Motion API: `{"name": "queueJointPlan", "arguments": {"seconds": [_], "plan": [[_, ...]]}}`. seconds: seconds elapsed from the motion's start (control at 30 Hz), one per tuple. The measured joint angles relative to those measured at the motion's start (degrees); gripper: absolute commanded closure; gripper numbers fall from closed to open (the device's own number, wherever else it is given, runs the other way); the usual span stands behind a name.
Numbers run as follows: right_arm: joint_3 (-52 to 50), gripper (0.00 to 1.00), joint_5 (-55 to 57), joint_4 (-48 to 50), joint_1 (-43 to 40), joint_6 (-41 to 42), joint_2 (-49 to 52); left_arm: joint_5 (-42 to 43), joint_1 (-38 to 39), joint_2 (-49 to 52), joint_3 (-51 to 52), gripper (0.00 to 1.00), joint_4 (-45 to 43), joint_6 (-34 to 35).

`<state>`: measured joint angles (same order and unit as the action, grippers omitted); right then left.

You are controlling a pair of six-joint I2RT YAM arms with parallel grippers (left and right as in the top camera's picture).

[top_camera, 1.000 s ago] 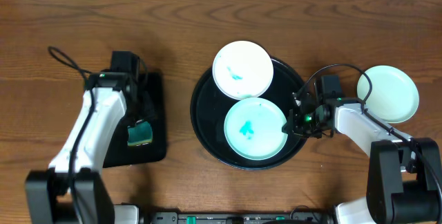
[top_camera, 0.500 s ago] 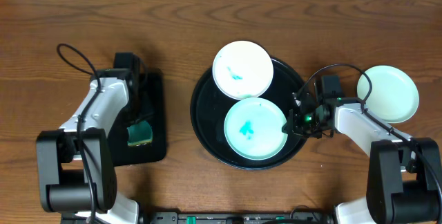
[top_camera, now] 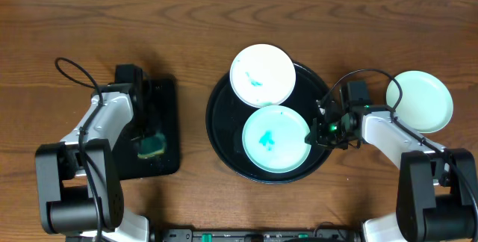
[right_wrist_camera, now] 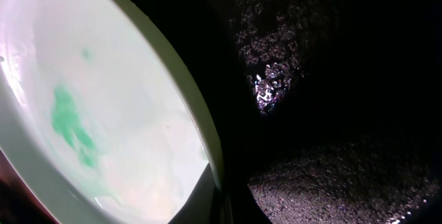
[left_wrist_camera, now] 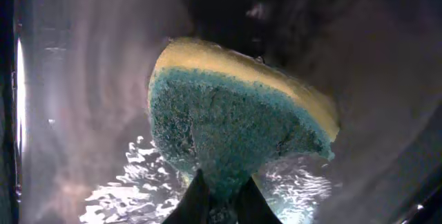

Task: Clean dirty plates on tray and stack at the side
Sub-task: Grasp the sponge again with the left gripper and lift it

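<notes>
1. While its fingers sit almost together, the left end effector (top_camera: pixel 152 139) pinches a sponge (left_wrist_camera: pixel 235 127), teal scrub face toward the wrist camera and yellow layer behind.
2. That sponge is over a black rectangular tray (top_camera: pixel 168 163) near the tabletop's (top_camera: pixel 224 18) left edge; whether it touches the tray floor I cannot tell.
3. The right end effector (top_camera: pixel 314 132) is narrowed onto the right rim of the near plate (top_camera: pixel 276 139); in the wrist view that rim runs down between its fingertips.
4. This near plate carries a teal smear at its centre and lies in the round tray (top_camera: pixel 221 134), on the side toward the robot.
5. Just beside it, the far plate (top_camera: pixel 262 75) has a fainter teal mark and overhangs the round tray's far rim.
6. Unmarked, a third plate (top_camera: pixel 420 101) lies on the bare tabletop close to the right edge, apart from the round tray.
</notes>
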<state>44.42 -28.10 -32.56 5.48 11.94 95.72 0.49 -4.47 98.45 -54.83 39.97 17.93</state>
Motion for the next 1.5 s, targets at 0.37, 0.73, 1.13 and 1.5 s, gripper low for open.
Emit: {"name": "queueJointPlan", "arguments": {"seconds": [0.37, 0.73, 1.13, 1.5], "plan": [[0.1, 0.99, 0.0, -0.2, 0.0, 0.0, 0.1, 1.7, 0.4, -12.1, 1.4, 0.93, 0.5, -1.1], [0.2, 0.99, 0.0, -0.3, 0.0, 0.0, 0.2, 1.7, 3.6, -38.8, 1.4, 0.93, 0.5, -6.5], [0.2, 0.99, 0.0, -0.3, 0.0, -0.1, 0.2, 1.7, 3.8, -48.2, 1.4, 0.93, 0.2, -9.2], [0.2, 0.99, 0.0, -0.4, 0.0, -0.3, 0.2, 1.7, 3.8, -47.1, 1.4, 0.93, 0.1, -9.2]]}}
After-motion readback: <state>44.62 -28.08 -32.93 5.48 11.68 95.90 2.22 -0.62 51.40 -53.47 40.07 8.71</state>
